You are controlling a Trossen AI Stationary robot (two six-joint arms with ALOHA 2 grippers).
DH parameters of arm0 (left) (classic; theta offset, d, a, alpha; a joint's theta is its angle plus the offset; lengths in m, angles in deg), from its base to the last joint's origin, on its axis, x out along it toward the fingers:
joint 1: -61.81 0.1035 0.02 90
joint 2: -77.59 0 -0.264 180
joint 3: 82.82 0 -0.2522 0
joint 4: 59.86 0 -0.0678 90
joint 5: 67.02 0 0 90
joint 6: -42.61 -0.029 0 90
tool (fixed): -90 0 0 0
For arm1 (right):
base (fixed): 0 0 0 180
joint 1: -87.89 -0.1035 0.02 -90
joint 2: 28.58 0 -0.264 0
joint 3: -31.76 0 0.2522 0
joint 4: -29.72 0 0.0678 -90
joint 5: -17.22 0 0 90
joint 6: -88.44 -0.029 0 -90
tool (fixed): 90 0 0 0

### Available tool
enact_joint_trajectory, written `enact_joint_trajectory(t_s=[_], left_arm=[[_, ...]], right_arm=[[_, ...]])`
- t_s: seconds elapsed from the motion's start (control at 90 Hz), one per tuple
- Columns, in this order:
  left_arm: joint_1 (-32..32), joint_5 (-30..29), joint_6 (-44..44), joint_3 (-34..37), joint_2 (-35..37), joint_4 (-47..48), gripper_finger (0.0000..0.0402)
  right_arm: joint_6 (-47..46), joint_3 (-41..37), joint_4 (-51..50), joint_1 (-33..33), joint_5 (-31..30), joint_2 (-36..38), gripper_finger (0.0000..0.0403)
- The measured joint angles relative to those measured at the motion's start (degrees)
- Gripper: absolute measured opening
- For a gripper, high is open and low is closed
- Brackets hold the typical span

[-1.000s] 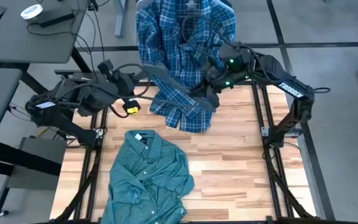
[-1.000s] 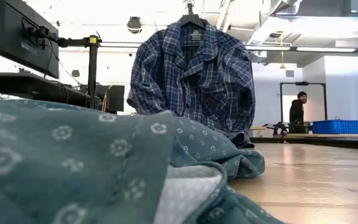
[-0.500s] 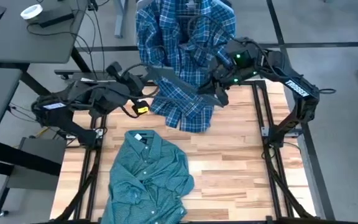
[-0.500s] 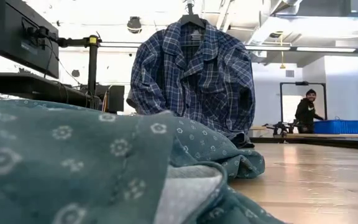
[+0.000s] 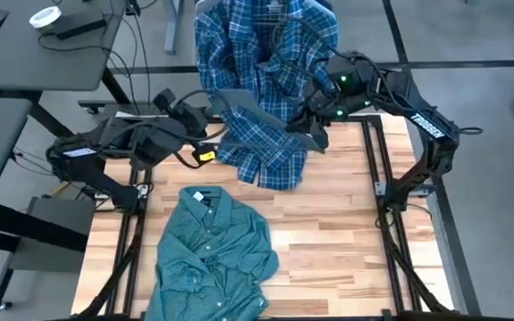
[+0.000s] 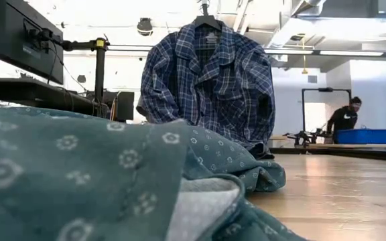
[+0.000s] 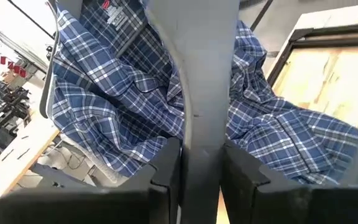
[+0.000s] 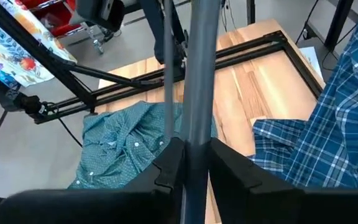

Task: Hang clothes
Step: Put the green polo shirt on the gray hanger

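Note:
A blue-white plaid shirt hangs from a dark hanger at the table's far edge, with its lower part lying on the wood. A grey clothes hanger runs across in front of the plaid shirt. My left gripper is shut on the grey hanger's left end and my right gripper on its right end. The green shirt lies crumpled on the near left of the table. My left gripper pinches the grey hanger's left end between its two fingers. It comes about level from the table's left, along the hanger. The hanger runs straight on from the fingers, toward the right gripper. My right gripper pinches the hanger's other end between its two fingers, coming from the table's right. The hanger leaves them as a stiff narrow bar, reaching toward the left gripper above the plaid shirt.
Black frame rails run along the table's left and right sides. A yellow tag hangs under the left arm. The right half of the tabletop is bare wood. A person stands far behind, beside a blue bin.
Both grippers have moved a little toward the table's right edge, carrying the grey hanger held between them. Most of that shift came in the first half second. The plaid and green shirts have stayed where they were.

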Motion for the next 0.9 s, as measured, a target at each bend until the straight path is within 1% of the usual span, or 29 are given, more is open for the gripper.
enact_joint_trajectory(t_s=[0.111,0.3,0.367,0.433,0.5,0.567,0.611,0.7,0.722,0.756,0.8,0.9], left_arm=[[-0.51,-0.78,0.24,-0.02,0.13,-2.93,0.0059],[-0.56,-1.19,-3.43,-0.09,0.24,-5.42,0.0056],[-0.54,-1.18,-3.45,-0.09,0.24,-5.28,0.0056],[-0.54,-1.33,-3.83,-0.09,0.24,-5.18,0.0056],[-0.54,-1.68,-4.41,-0.11,0.24,-5.23,0.0056],[-0.5,-1.75,-5.02,-0.09,0.24,-5.16,0.0056],[-0.5,-1.76,-5.35,-0.11,0.24,-5.12,0.0056],[-0.51,-1.81,-5.93,-0.11,0.24,-4.97,0.0056],[-0.52,-1.95,-6.02,-0.11,0.24,-4.82,0.0056],[-0.54,-2.11,-5.99,-0.11,0.24,-4.54,0.0056],[-0.54,-2.1,-5.96,-0.11,0.24,-4.48,0.0064],[-0.52,-1.7,-3.45,-0.11,0.24,-4.23,0.0116]], right_arm=[[-0.49,-0.02,-0.15,-0.08,0.44,0.0,0.0101],[-1.06,-0.09,0.64,-0.07,0.5,-0.37,0.0171],[-1.11,-0.09,1.13,0.46,0.95,-0.17,0.0184],[-1.28,-0.11,1.65,0.97,2.53,0.11,0.0187],[-1.32,-0.11,2.45,1.39,3.97,0.52,0.0177],[-1.27,-0.11,3.02,1.68,4.96,0.7,0.0149],[-1.14,-0.11,2.99,1.8,5.09,0.7,0.0121],[-0.17,-0.15,2.44,1.83,4.8,0.63,0.0045],[0.07,-0.15,2.44,1.86,4.44,0.63,0.0031],[0.41,-0.15,2.59,1.92,4.37,0.63,0.0024],[0.67,-0.15,2.58,2.0,4.24,0.63,0.0023],[2.24,-0.15,1.83,3.0,4.42,0.63,0.0023]])
